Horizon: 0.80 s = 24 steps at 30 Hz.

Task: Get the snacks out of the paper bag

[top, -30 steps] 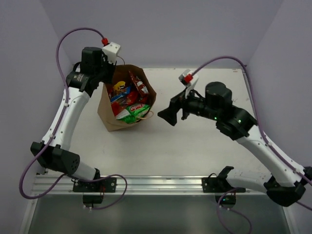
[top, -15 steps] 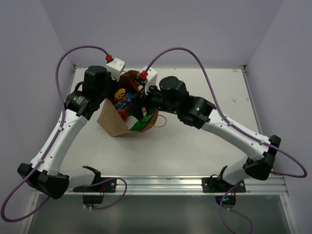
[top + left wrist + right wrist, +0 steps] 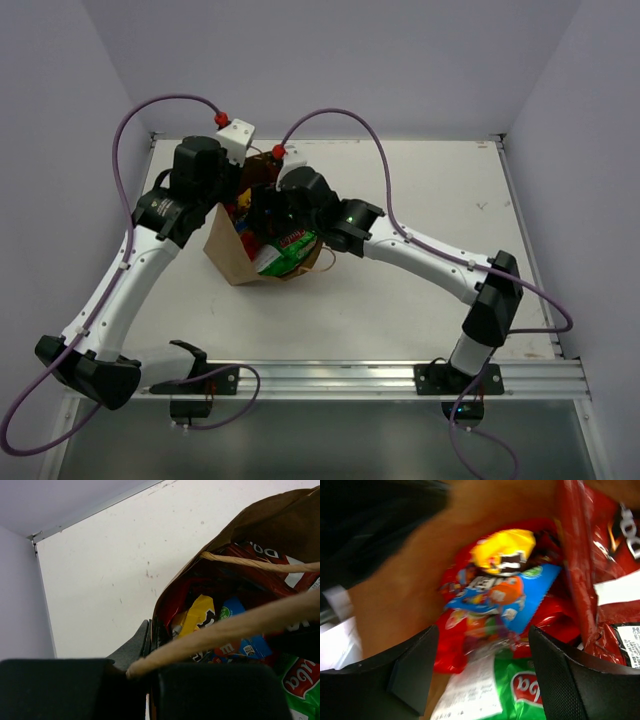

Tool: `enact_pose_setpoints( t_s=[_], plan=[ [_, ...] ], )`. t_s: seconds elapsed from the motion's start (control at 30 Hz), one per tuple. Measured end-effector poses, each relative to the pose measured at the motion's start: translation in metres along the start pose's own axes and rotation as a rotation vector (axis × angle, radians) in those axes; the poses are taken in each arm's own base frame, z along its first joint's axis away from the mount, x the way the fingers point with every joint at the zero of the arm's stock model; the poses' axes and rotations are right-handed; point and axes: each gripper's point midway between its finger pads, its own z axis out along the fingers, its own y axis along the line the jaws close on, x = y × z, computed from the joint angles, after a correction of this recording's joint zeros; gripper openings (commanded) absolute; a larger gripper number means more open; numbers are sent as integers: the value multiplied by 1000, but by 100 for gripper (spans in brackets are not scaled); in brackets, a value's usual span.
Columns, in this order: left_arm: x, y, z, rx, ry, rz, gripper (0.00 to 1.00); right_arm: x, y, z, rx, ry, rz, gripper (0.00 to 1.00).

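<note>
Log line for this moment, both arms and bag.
left jaws: shut on paper bag rim | right jaws: open inside bag mouth, over blue candy packet | snacks: in bag

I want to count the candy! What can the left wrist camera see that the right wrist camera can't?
Only the left wrist camera shows the white table and the paper bag with its twisted handle. Only the right wrist camera shows the right pincer, wide open. Both show the yellow packet, the blue packet, the green-white bag and a red Doritos bag.
</note>
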Motion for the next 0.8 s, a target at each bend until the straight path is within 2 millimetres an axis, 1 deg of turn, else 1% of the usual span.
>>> enact_pose_setpoints(
  t_s=[0.13, 0.17, 0.27, 0.37, 0.5, 0.63, 0.8],
  plan=[
    [0, 0, 0, -3, 0, -9, 0, 14, -15, 19, 85, 12, 65, 76],
    [0, 0, 0, -4, 0, -10, 0, 16, -19, 23, 103, 12, 75, 74],
    [0, 0, 0, -3, 1, -10, 0, 22, -24, 31, 129, 15, 91, 70],
    [1, -1, 1, -2, 0, -9, 0, 20, -24, 35, 130, 2, 100, 71],
    [1, 0, 3, -12, -4, -10, 0, 16, -23, 36, 129, -16, 114, 71],
    [1, 2, 3, -22, -5, -10, 0, 11, -27, 33, 154, -40, 114, 71],
    [1, 2, 3, -28, -9, -11, 0, -11, -27, 17, 168, -103, 91, 68]
  ],
)
